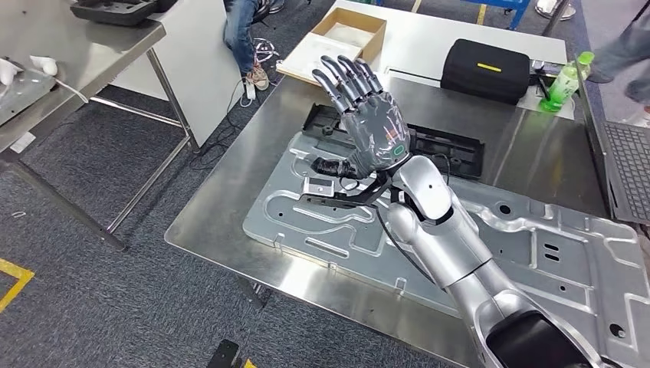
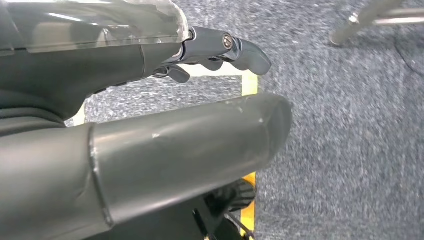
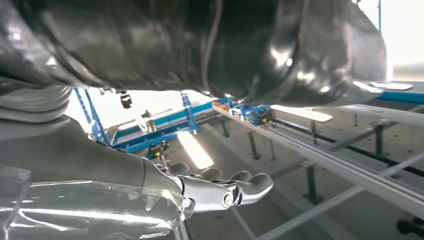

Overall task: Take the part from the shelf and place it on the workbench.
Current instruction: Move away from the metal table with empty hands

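Your right hand (image 1: 368, 115) is raised over the worktop (image 1: 230, 222) with its fingers (image 1: 345, 77) spread and released, holding nothing. In its wrist view your left hand (image 2: 150, 125) hangs over grey carpet, the fingers (image 2: 230, 47) loosely bent with nothing in them.

The part (image 1: 475, 238), a large stamped sheet-metal panel with ribs, cut-outs and holes, already lies flat on the worktop, beneath your right forearm. Judging by its look, it is stiff but wide and awkward, fairly heavy for one hand, smooth and slippery on the polished steel, and probably sharp along the edges. If you must shift it, take hold at a rim or through a cut-out, and expect it to slide rather than lift cleanly.

A black tray (image 1: 452, 149) lies just behind the panel, partly tucked behind your hand. Farther back stand a black case (image 1: 487, 69), a green bottle (image 1: 563, 80) and an open cardboard box (image 1: 341, 38). A laptop (image 1: 628, 172) sits at the right edge, close to the panel's far end. A person (image 1: 244, 34) sits beyond the worktop, and another steel table (image 1: 69, 46) stands to the left, well apart.
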You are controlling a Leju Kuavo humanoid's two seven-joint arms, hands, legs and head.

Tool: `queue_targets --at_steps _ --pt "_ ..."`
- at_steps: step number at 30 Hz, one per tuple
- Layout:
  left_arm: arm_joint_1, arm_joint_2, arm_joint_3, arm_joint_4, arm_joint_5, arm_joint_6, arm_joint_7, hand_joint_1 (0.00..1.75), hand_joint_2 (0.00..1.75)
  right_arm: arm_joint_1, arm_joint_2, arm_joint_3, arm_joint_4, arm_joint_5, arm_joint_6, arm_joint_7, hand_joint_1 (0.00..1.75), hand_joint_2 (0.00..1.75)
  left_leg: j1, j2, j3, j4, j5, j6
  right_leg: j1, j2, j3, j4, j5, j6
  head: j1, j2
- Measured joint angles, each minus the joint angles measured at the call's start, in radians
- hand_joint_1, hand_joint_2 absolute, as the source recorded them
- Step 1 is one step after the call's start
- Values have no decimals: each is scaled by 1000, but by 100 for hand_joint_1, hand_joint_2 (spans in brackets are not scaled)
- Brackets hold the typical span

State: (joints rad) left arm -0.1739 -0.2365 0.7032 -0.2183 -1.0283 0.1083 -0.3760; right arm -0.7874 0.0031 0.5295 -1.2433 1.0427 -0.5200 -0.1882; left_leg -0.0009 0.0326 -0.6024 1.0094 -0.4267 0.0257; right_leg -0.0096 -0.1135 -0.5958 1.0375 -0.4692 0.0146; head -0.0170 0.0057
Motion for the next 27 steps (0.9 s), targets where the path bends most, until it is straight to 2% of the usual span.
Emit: queue_targets --at_steps 1,3,4,5,6,7,8,10,11,12,14,15,16,18,20,21,22,23,25,26,27 --pt "0 0 0 0 0 0 1 0 0 -2 0 0 -2 0 0 0 0 0 3 -11 2 -5 4 6 -3 21 -8 24 -19 5 0 0" --pt "-4 1 0 0 0 0 2 0 0 -3 -2 0 -4 2 0 1 0 0 5 -31 3 -8 9 15 -6 80 -53 132 -80 9 1 0" --pt "-5 1 0 0 0 0 2 0 0 -4 -4 0 -4 6 0 3 0 0 4 -43 2 -7 10 17 -6 97 -87 201 -109 9 1 0" --pt "-6 1 0 0 1 0 2 0 0 -4 -6 0 -3 11 1 5 0 0 4 -57 1 -6 10 18 -6 106 -114 254 -125 9 1 0" --pt "-6 1 0 0 1 0 2 0 0 -7 -8 0 -3 16 4 8 0 0 3 -71 0 -4 10 19 -5 109 -127 275 -121 8 1 0" --pt "-5 0 0 0 2 0 2 0 0 -14 -11 0 -3 19 7 11 0 0 2 -86 0 -1 9 19 -5 112 -122 256 -97 6 1 0" --pt "-5 0 0 0 3 0 2 0 0 -24 -13 -1 -3 20 12 13 0 0 2 -101 0 3 8 18 -5 119 -99 201 -59 3 1 0" --pt "-7 -4 1 0 3 2 3 0 0 -51 -16 -2 -4 18 26 16 0 0 3 -125 -5 12 4 13 -7 162 -42 70 0 -5 1 0" --pt "-9 -5 1 0 3 4 6 0 0 -63 -16 -2 -5 18 33 16 0 0 3 -135 -9 15 4 8 -7 179 -24 27 12 -7 1 0" --pt "-10 -6 2 0 4 4 11 0 0 -70 -16 -2 -6 17 39 15 0 0 5 -144 -14 17 4 3 -6 189 -16 9 12 -8 1 0" --pt "-7 -5 7 1 14 -6 31 0 0 -77 -14 -1 -10 19 48 14 0 0 8 -161 -21 16 6 -9 -5 170 -12 3 14 -13 1 0" --pt "-4 -4 12 1 22 -16 42 0 0 -79 -10 0 -13 20 51 13 0 0 7 -148 -24 21 3 -15 -7 159 -10 -1 16 -18 0 0" --pt "-2 -2 18 1 30 -28 52 0 0 -80 -7 2 -16 21 53 13 0 0 5 -124 -33 39 -9 -20 -10 147 -7 -5 17 -24 -2 0" --pt "0 0 28 2 42 -50 62 0 0 -82 0 8 -22 24 56 13 0 0 4 -65 -79 137 -61 -30 -11 121 -3 -10 17 -34 -6 0" --pt "0 2 38 2 49 -62 66 0 0 -79 2 15 -25 25 56 15 0 0 11 -44 -143 263 -111 -38 -10 92 -2 -9 14 -37 -6 0" --pt "2 3 42 2 50 -64 68 0 0 -77 5 17 -26 26 55 15 0 0 13 -41 -158 290 -113 -41 -10 78 -2 -9 12 -37 -6 0" --pt "4 5 45 2 50 -63 69 0 0 -75 9 19 -26 28 54 16 0 0 15 -38 -154 279 -97 -43 -10 65 0 -9 10 -36 -6 0" --pt "5 6 47 2 47 -60 69 0 0 -75 13 21 -26 30 53 15 0 0 16 -31 -128 229 -66 -42 -10 53 3 -9 7 -34 -6 0" --pt "4 9 48 2 38 -47 63 0 0 -76 24 24 -26 33 48 12 0 0 10 8 -55 88 -7 -36 -7 31 10 -8 0 -27 -6 0" --pt "2 10 48 2 34 -40 60 0 0 -77 29 25 -26 33 45 11 0 0 6 24 -30 39 7 -31 -4 21 13 -8 -3 -22 -6 0" --pt "0 10 48 2 32 -34 57 0 0 -78 34 25 -26 33 42 9 0 0 2 33 -19 15 10 -25 0 11 16 -8 -6 -17 -6 0"
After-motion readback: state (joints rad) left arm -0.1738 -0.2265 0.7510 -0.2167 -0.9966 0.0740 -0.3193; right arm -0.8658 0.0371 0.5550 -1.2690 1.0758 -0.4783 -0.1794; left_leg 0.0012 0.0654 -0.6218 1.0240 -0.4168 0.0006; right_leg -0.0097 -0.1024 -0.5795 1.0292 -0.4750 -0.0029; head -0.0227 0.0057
